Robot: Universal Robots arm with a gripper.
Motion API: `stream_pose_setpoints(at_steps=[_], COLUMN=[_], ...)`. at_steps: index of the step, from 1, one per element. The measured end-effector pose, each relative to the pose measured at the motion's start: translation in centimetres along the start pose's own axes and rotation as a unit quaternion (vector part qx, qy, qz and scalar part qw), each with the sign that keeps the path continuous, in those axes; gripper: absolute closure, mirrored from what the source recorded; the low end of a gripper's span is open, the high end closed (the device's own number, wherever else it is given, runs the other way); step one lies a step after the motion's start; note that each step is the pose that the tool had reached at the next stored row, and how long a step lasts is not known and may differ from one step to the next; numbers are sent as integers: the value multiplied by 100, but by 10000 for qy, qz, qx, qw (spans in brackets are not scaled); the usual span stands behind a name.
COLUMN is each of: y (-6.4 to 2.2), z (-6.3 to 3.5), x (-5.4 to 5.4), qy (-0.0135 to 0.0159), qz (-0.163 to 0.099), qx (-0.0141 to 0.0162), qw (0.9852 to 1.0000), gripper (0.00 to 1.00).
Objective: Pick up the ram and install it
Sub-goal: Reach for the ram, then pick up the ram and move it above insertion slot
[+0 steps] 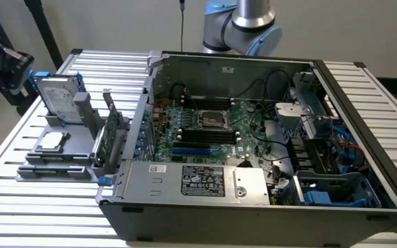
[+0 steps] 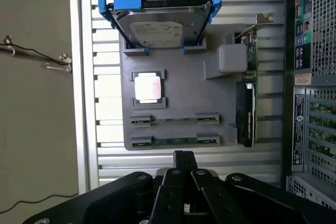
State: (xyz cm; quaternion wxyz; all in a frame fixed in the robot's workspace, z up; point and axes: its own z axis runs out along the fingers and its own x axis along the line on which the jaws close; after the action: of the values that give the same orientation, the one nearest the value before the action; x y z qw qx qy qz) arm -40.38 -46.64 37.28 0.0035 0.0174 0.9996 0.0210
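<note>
The gripper (image 2: 184,157) hovers near the gray holder (image 2: 184,103), which sits at the exterior view's left. The jaws are closed and empty. The ram (image 2: 173,141) lies in a holder slot, not yet picked. The motherboard memory slots (image 1: 208,137) remain unfilled.

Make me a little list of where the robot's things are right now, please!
gripper: shut, nothing in it, close to the ram
ram: lying in the grey holder, not picked up
also in holder: hard drive, processor chip, expansion card
computer case: open, beside the holder
</note>
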Motion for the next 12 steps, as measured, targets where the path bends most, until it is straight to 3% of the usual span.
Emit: stream_pose_setpoints(at_steps=[12], y=[0], z=[1], x=[7], qy=[1], qz=[-23], qx=[0], qw=[10000], gripper=[89])
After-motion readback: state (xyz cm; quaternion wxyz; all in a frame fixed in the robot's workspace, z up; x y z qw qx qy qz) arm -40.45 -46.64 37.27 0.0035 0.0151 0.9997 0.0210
